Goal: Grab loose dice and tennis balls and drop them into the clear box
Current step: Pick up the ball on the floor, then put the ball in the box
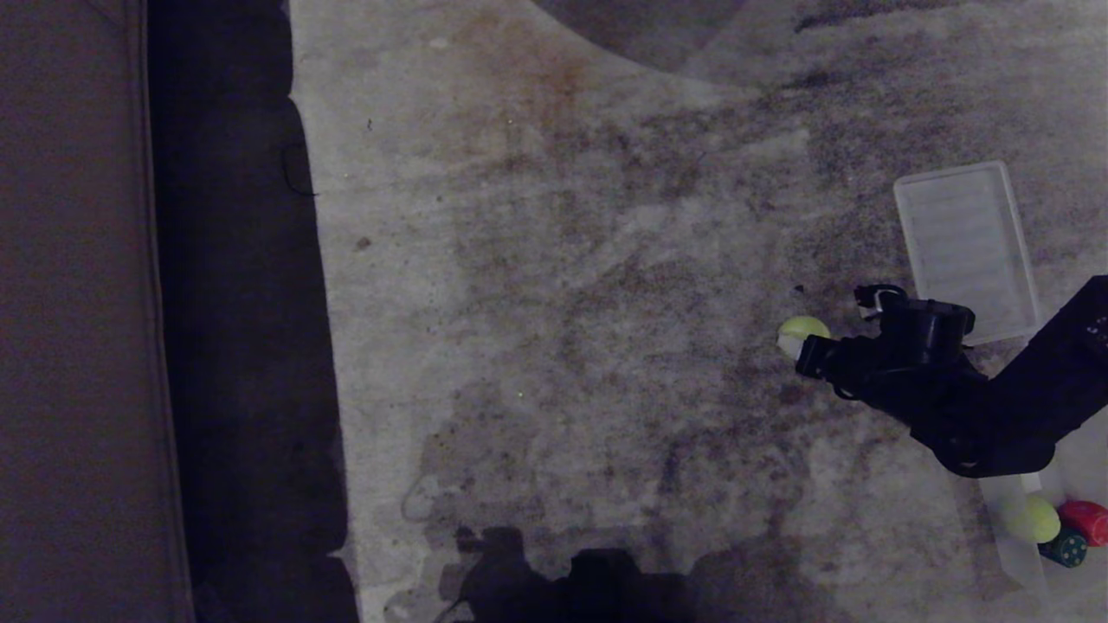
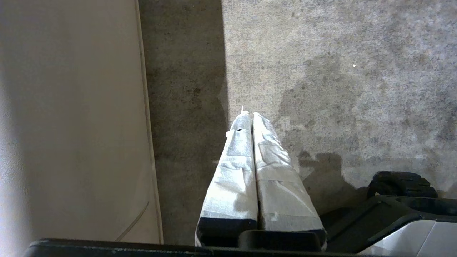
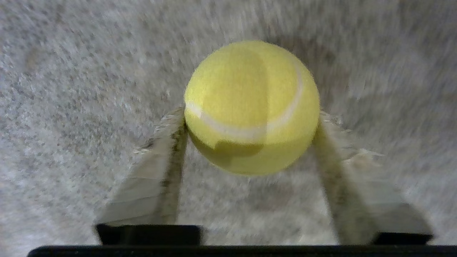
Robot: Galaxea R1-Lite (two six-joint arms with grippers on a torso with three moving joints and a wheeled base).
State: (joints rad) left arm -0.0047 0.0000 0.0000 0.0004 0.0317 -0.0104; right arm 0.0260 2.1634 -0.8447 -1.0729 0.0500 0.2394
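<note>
In the head view, the right gripper reaches from the right side over a grey, stained carpet. At its tip sits a tennis ball, yellow-green, half covered by the black gripper body. Behind the arm a flat ribbed clear lid lies on the carpet. In the lower right corner the clear box is partly seen; inside it are a second tennis ball, a red die and a dark green die with pale pips, all close together. At the left edge there is a dark strip of shadow beside a brownish panel.

In the left wrist view, the left gripper hangs over the carpet near a pale beige panel. Its two white-wrapped fingers are pressed together and hold nothing.

In the right wrist view, the tennis ball fills the middle: fuzzy yellow felt with one white curved seam across it and a shadow on its lower part. The two taped fingers touch it on both sides, so the ball is pinched between them near their tips. The carpet behind it is blurred.
</note>
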